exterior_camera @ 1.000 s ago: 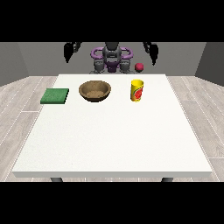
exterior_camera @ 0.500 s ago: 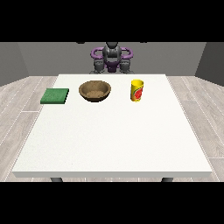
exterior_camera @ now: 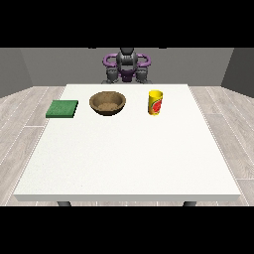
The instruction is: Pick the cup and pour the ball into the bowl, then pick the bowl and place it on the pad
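Cup stands at the table's one o'clock, wide bare surface below; no hand shows.

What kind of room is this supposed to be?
Probably a bare test room for a robot, not a lived-in home: a large white table holding only a bowl, a cup and a green pad, grey walls, wood-look floor.

Bare test rm: grey walls, wood-plank floor.
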Controlling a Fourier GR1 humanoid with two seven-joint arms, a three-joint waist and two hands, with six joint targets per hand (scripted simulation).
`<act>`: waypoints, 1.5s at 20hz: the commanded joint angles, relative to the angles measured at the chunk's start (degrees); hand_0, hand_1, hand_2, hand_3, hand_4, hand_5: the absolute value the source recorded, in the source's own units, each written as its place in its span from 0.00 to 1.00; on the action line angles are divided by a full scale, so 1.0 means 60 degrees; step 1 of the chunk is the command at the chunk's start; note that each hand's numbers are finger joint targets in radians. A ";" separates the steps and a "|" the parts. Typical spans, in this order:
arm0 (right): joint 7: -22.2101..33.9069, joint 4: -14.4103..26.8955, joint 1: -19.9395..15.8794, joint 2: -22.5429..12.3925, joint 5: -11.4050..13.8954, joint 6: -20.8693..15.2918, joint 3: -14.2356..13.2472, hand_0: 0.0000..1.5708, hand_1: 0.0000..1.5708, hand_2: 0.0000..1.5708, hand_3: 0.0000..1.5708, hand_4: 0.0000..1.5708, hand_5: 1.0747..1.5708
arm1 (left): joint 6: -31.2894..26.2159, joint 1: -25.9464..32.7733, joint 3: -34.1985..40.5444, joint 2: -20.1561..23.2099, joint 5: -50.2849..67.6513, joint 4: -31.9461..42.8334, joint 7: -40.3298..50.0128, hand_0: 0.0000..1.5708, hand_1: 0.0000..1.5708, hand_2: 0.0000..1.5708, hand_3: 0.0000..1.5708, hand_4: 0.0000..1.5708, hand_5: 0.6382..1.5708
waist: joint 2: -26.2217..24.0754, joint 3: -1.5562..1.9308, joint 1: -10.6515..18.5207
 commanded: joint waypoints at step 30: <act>-0.2452 -0.1426 -0.0295 -0.0928 -0.1219 0.2679 -0.2361 0.00 0.00 0.00 0.00 0.00 1.00 | -0.0628 -0.2891 0.2198 0.1168 -0.2033 0.8315 -0.8438 0.00 0.00 0.00 0.00 0.00 0.86 | 0.4984 0.0012 -0.1812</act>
